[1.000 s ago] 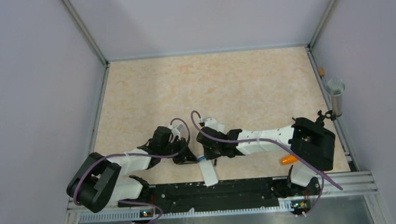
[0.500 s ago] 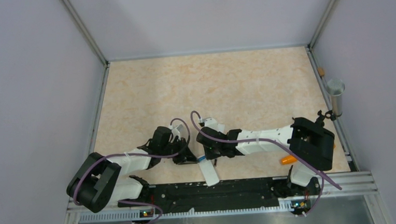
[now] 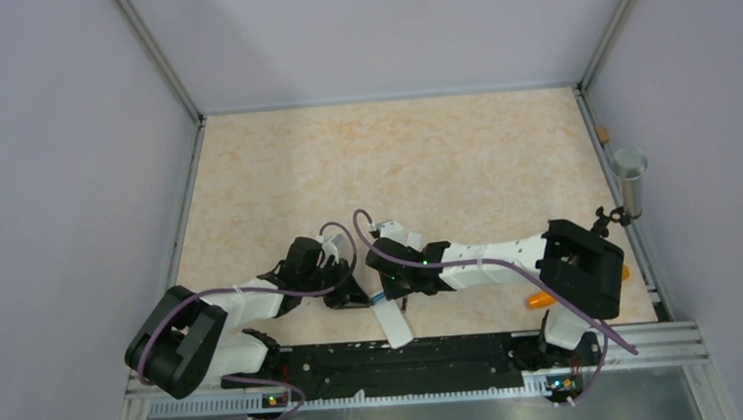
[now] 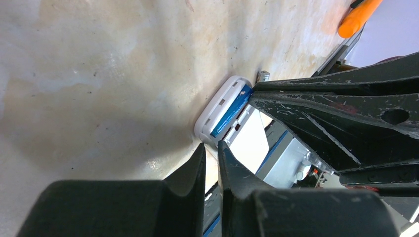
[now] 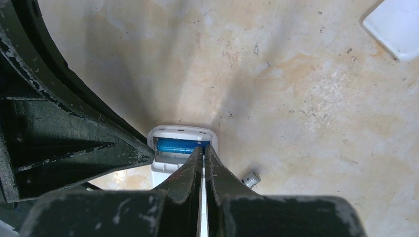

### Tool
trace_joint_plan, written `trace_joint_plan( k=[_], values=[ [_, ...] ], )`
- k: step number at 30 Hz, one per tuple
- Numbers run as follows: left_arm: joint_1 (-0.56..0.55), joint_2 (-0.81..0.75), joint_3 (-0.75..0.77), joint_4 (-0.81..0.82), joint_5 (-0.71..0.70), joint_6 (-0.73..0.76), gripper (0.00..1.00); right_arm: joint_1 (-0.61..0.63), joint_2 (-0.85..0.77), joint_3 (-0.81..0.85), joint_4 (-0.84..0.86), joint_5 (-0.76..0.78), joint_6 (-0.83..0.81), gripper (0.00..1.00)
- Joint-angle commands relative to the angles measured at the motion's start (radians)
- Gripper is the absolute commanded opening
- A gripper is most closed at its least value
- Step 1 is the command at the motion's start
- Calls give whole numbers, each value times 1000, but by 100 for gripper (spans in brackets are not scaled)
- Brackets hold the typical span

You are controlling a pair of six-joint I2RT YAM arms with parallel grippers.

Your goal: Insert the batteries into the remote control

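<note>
The white remote control [image 3: 392,323] lies back-up near the table's front edge, its battery compartment open. It also shows in the left wrist view [image 4: 212,112] and the right wrist view [image 5: 182,132]. The blue battery [image 5: 177,145] lies in the compartment, also seen in the left wrist view [image 4: 231,109]. The dark battery [image 5: 251,178] lies on the table beside the remote. My right gripper [image 5: 203,148] is shut, its tips pressing on the blue battery's end. My left gripper [image 4: 211,147] is shut and empty, its tips at the remote's end [image 3: 355,295].
An orange tapered object [image 3: 541,299] lies on the table by the right arm's base, also in the left wrist view [image 4: 358,17]. A flat white piece [image 5: 395,24] lies beyond the remote. A metal cup [image 3: 630,180] hangs on the right rail.
My right arm has shifted slightly left and the remote has turned a little with it. The left arm has not moved.
</note>
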State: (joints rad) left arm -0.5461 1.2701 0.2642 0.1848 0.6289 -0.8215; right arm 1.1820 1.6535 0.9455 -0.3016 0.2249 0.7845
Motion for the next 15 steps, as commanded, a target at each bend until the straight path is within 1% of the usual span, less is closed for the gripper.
trace_joint_plan(
  k=[1,12,15],
  values=[
    [-4,11,18,35,-9,-2,14,51,69,32,-6,-57,-13,0],
    [-4,6,20,31,-12,-6,13,92,141,85,-74,-29,-35,0],
    [-4,3,20,31,-13,-6,13,112,169,120,-119,6,-42,0]
  ],
)
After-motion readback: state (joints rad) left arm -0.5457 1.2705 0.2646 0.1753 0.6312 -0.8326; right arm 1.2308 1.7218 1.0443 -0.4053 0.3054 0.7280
